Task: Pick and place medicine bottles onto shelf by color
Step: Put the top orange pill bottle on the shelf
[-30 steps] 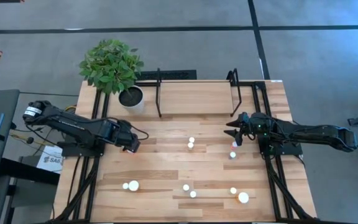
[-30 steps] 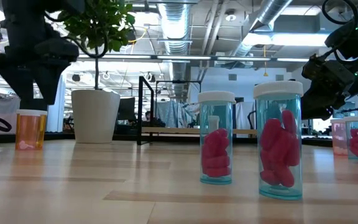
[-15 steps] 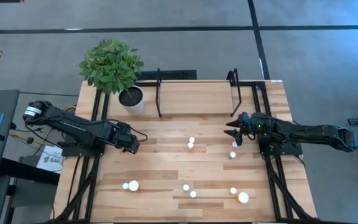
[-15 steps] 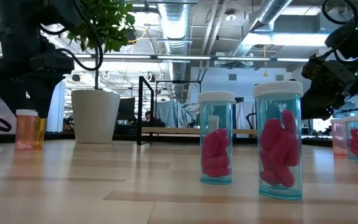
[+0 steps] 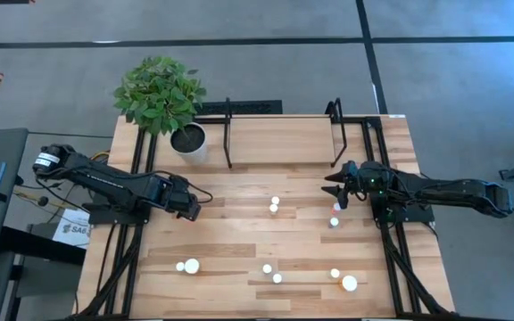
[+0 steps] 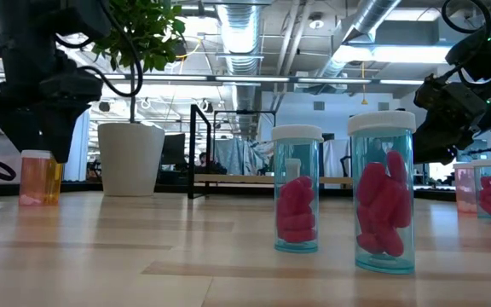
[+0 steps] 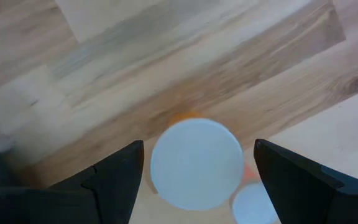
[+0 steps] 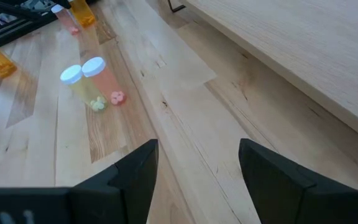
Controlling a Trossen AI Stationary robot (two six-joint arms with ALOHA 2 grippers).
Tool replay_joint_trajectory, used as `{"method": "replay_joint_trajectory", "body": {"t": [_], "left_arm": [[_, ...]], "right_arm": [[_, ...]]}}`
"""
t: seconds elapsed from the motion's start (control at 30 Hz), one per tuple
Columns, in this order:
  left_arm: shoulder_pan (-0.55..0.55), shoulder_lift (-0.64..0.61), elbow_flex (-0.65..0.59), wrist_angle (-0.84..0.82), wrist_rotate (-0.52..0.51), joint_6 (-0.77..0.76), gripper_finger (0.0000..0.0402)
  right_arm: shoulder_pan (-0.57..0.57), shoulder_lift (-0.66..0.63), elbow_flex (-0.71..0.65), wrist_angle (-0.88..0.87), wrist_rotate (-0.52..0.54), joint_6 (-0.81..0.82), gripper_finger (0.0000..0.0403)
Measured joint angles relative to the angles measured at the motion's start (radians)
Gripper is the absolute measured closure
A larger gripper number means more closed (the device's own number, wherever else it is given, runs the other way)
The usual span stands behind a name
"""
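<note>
From above, the left gripper [image 5: 188,206] sits at nine o'clock on the table, the right gripper [image 5: 335,189] at three, just off the shelf [image 5: 281,141]. Left wrist view: spread fingers [image 7: 114,180] flank an orange medicine bottle [image 7: 196,163], untouched. Right wrist view: fingers [image 8: 132,174] parted, empty; a pale pair of bottles [image 8: 86,79] stands beyond.

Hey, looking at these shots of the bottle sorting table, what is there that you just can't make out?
- Bottle under the left gripper, left wrist view: the white cap hides nearly all of its body.
- Shelf, low view: far off, partly behind the two pink-pill bottles.
- Bottle colours, high view: mostly white caps show, too small.
- Right gripper, right wrist view: finger bases cut off by the edge.
</note>
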Motion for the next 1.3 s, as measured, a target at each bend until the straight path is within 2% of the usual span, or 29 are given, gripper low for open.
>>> {"method": "replay_joint_trajectory", "body": {"t": [0.5, 0.73, 1.0, 1.3], "left_arm": [[0.0, 0.0, 0.0, 0.007, -0.02, 0.008, 0.0111], [0.0, 0.0, 0.0, -0.013, 0.017, -0.049, 0.0111], [-0.003, 0.0, 0.001, -0.019, -0.025, -0.059, 0.0111], [-0.003, 0.0, 0.001, -0.02, -0.018, -0.097, 0.0111]], "right_arm": [[0.0, 0.0, 0.0, 0.0, 0.0, 0.0, 0.0154], [0.0, 0.0, 0.0, 0.0, 0.0, 0.0, 0.0154], [0.0, 0.0, 0.0, 0.0, 0.0, 0.0, 0.0154], [0.0, 0.0, 0.0, 0.0, 0.0, 0.0, 0.0154]]}}
